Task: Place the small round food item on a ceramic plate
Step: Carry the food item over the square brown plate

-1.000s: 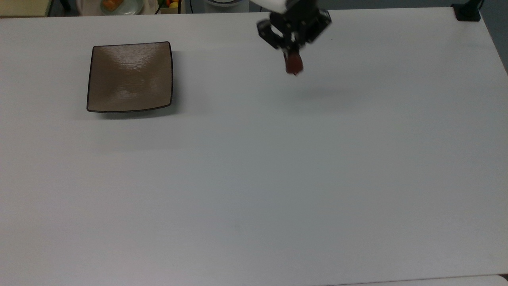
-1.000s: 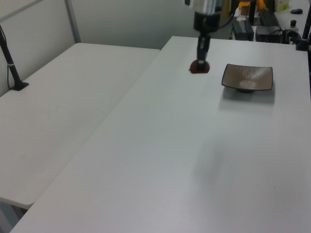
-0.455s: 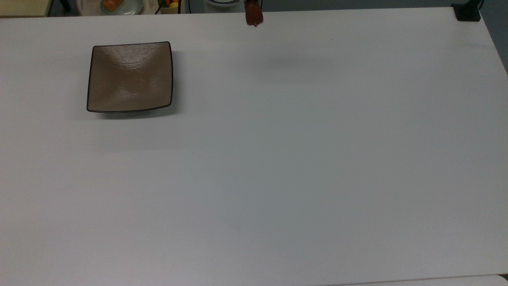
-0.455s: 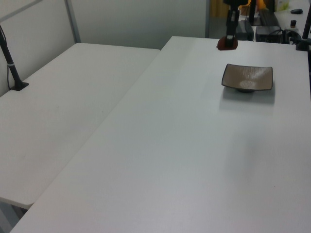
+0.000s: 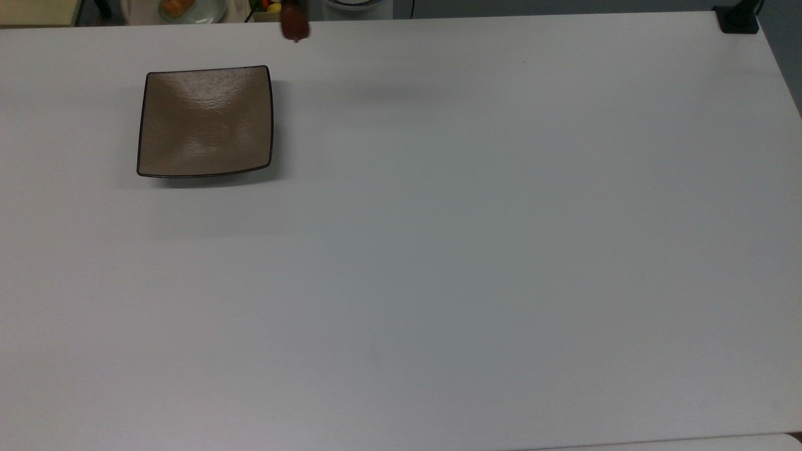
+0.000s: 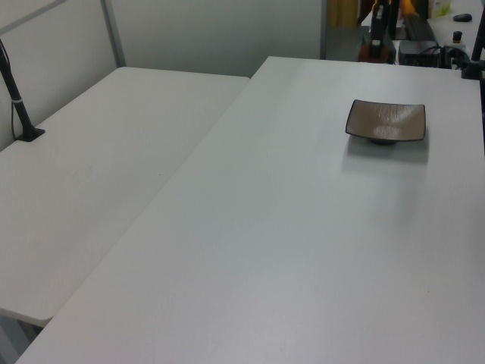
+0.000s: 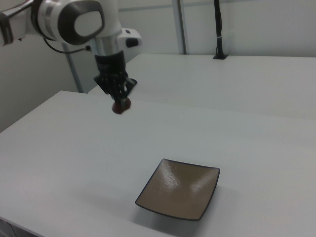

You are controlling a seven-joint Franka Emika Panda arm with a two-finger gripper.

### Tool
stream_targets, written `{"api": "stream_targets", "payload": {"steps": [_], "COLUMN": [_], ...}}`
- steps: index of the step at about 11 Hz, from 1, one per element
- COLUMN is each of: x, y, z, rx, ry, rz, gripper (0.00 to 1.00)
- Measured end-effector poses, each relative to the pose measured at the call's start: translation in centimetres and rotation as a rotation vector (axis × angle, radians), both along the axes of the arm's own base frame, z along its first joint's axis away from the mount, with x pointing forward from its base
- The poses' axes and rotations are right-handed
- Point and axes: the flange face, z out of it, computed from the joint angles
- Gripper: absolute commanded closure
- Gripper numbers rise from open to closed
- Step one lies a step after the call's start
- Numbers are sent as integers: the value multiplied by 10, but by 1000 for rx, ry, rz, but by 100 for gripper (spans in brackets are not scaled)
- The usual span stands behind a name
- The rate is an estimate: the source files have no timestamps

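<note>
Above the desk's [image 7: 247,133] far edge in the top view, my claw [image 7: 118,100] pinches the small round food item [image 7: 121,105], well apart from the ceramic plate [image 7: 163,197]; I should carry it level over the plate's middle, lower gently, then release.

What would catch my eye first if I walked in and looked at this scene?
Probably the white robot arm in the right view, its gripper shut on a small round food item, dark reddish-brown, held above the white table. Next comes the ceramic plate, square, glossy and tan-brown, sitting alone on the table nearer the camera and to the right view's right of the gripper, with nothing on it.
</note>
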Motion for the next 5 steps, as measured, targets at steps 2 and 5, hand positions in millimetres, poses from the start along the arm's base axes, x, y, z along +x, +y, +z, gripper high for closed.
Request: {"api": "stream_targets", "payload": {"steps": [2,5], "x": [-4,-5], "y": [-39,-88], "z": [-19,-53], "rx": [-25,-67], "ry": [36,22], "rz": [8,-35], "gripper": [94,93]}}
